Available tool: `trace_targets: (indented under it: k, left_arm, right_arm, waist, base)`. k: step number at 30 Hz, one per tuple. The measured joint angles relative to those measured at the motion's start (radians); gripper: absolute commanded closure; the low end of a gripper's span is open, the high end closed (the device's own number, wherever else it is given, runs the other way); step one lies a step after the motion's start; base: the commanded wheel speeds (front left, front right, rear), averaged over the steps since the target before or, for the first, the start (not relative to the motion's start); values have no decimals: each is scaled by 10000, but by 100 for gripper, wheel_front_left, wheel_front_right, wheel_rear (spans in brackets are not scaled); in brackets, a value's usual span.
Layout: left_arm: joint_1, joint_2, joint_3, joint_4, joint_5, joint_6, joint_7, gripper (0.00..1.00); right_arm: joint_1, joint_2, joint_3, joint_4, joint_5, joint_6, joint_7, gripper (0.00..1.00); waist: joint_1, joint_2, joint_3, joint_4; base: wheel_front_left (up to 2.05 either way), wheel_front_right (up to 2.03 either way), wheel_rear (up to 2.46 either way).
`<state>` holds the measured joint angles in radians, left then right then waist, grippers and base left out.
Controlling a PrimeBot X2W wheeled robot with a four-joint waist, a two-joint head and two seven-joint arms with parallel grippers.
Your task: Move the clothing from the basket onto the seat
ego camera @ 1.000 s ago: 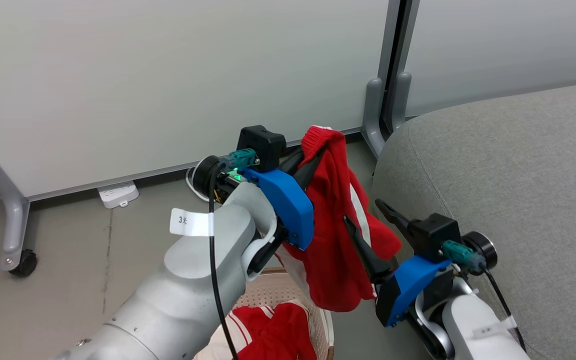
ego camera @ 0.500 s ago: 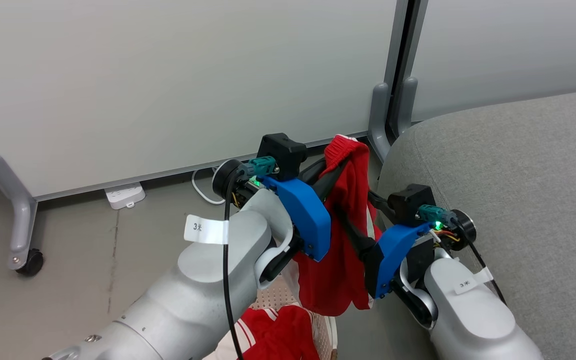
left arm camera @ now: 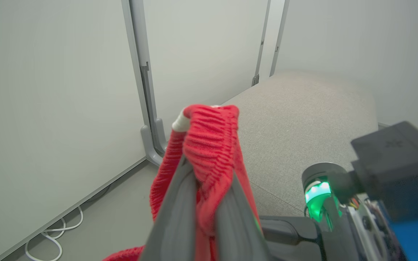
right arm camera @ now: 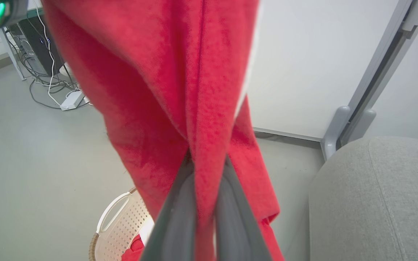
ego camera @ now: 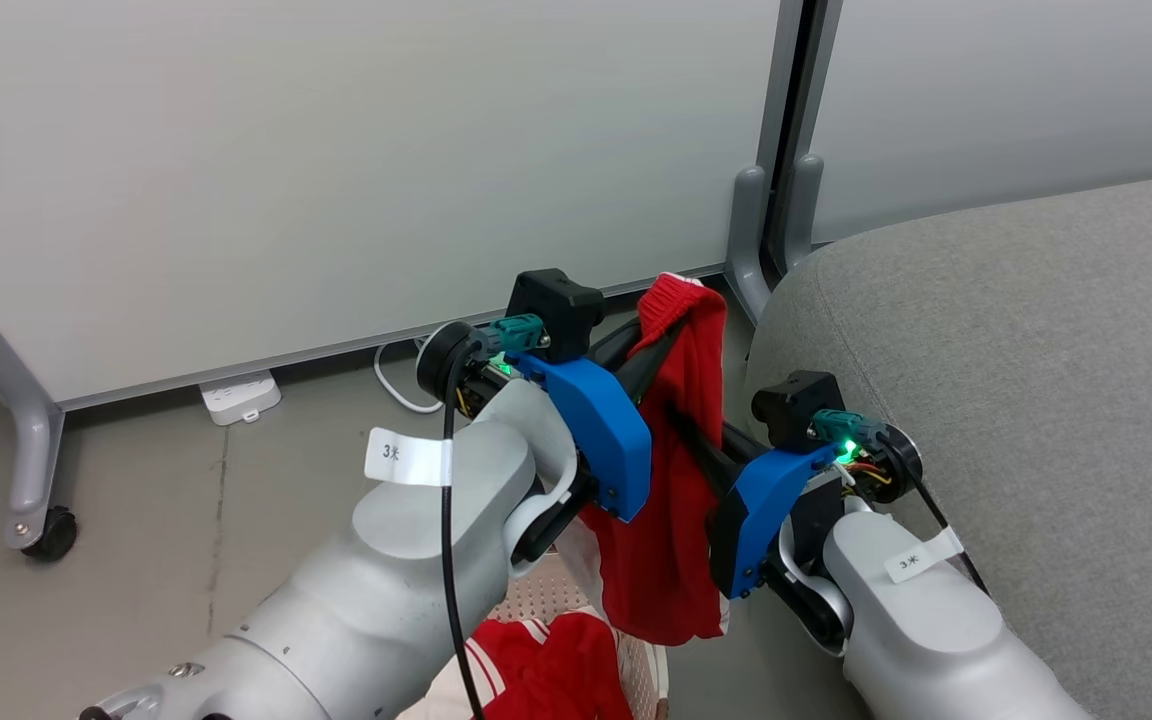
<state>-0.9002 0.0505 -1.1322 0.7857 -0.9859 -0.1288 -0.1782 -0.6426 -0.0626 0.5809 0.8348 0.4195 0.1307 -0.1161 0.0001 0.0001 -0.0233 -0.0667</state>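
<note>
Over the basket (right arm camera: 122,228), at roughly 12 o'clock from it in the head view, one red garment (ego camera: 671,500) hangs in the air clear of the rim, with a white stripe partly showing. Left gripper (left arm camera: 205,174) is clenched on the ribbed hem at the top. Right gripper (right arm camera: 207,163) is clenched on a fold lower down the same piece, fabric pinched between its fingers. So it's a two-handed hold, with the cloth drooping below. More red clothing (ego camera: 546,670) lies in the basket at 6 o'clock of the hanging piece. Seat (ego camera: 1016,350) sits at 3 o'clock, just beside the right arm. Grey floor (ego camera: 186,520) and a pale partition panel (ego camera: 336,150) lie beyond, from 9 to 12 o'clock. Step, as I read it: carry phase, garment lifted out but not yet over the cushion. Next move likely calls for letting go of the hem with the left gripper, both arms staying about where they are, and keeping the garment held in the right gripper. Risk: the tail snags the edge or drops short onto the floor.
</note>
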Motion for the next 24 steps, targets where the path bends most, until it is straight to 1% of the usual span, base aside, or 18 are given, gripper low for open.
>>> trace_targets:
  k: [24]
  left_arm:
    - [-262,0,-462,437,-596,35,-240,100]
  right_arm:
    - [-631,-6,1039,997,1001,0,-612,100]
  waist:
    - [0,0,30,-156]
  base:
    - [0,0,0]
